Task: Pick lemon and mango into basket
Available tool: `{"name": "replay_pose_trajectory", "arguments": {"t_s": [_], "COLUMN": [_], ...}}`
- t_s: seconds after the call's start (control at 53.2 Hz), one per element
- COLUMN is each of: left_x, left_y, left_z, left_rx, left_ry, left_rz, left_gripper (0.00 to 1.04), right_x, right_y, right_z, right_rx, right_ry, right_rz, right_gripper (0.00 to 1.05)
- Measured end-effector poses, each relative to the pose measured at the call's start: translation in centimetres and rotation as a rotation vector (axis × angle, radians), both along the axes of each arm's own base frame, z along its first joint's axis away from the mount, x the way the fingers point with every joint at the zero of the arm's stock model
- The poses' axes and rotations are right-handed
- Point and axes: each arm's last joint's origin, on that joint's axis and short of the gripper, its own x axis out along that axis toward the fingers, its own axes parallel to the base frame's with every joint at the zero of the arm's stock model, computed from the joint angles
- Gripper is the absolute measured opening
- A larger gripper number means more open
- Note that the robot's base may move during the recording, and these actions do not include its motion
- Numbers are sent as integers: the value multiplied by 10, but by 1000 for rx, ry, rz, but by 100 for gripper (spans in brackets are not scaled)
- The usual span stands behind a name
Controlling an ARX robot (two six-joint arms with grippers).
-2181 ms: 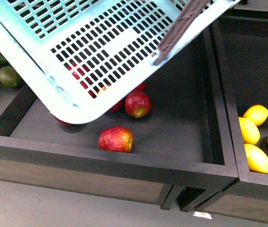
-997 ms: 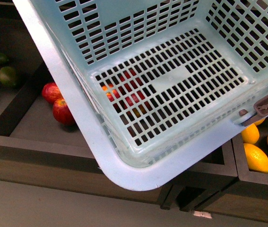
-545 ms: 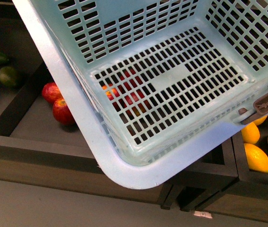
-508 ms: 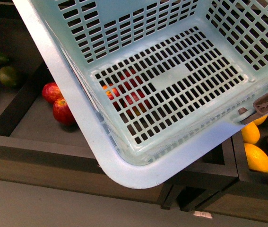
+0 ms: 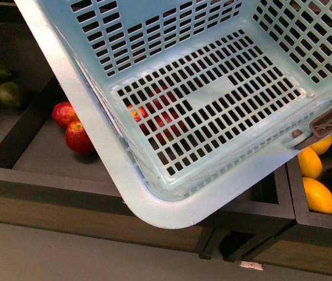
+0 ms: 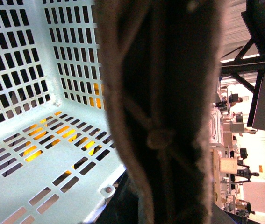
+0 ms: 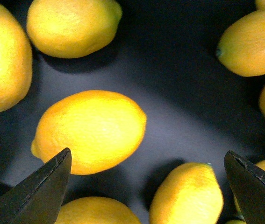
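The teal basket (image 5: pixel 125 175) hangs tilted over the crates and fills most of the front view, with nothing inside it. My left gripper is shut on its brown handle (image 6: pixel 160 116), which blocks the left wrist view and hides the fingers; the basket's slotted floor (image 6: pixel 34 163) lies beyond it. My right gripper (image 7: pixel 147 154) hovers open, close above several lemons in the right crate. One lemon (image 7: pixel 90 131) lies just ahead of one dark fingertip (image 7: pixel 53 182), and another lemon (image 7: pixel 187 193) sits between the tips. I cannot pick out a mango with certainty.
Red apples (image 5: pixel 79 137) lie in the middle dark wooden crate (image 5: pixel 37 178), some showing through the basket's slots. Green oval fruits (image 5: pixel 10 93) sit in the crate at far left. Lemons (image 5: pixel 318 195) show in the right crate below the basket's handle (image 5: pixel 329 124).
The basket moved down and to the right in the front view, showing more of its open inside to the camera, now covering the apples. Over the last second it only drifted slightly.
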Motion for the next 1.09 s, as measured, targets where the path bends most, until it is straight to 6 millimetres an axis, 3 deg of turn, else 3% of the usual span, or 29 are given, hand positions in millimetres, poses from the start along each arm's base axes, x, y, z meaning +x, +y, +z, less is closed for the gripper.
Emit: {"name": "replay_pose_trajectory", "arguments": {"t_s": [0.207, 0.433, 1.091], "left_x": [0, 0, 0], "left_y": [0, 0, 0], "left_z": [0, 0, 0], "left_rx": [-1, 0, -1], "left_ry": [1, 0, 1], "left_rz": [-3, 0, -2], "left_gripper": [6, 6, 6], "right_x": [9, 25, 43], "right_y": [12, 13, 5], "right_z": [-17, -32, -49], "right_rx": [35, 30, 44], "right_ry": [41, 69, 118], "right_rz": [67, 86, 77], "right_gripper": [96, 96, 96]}}
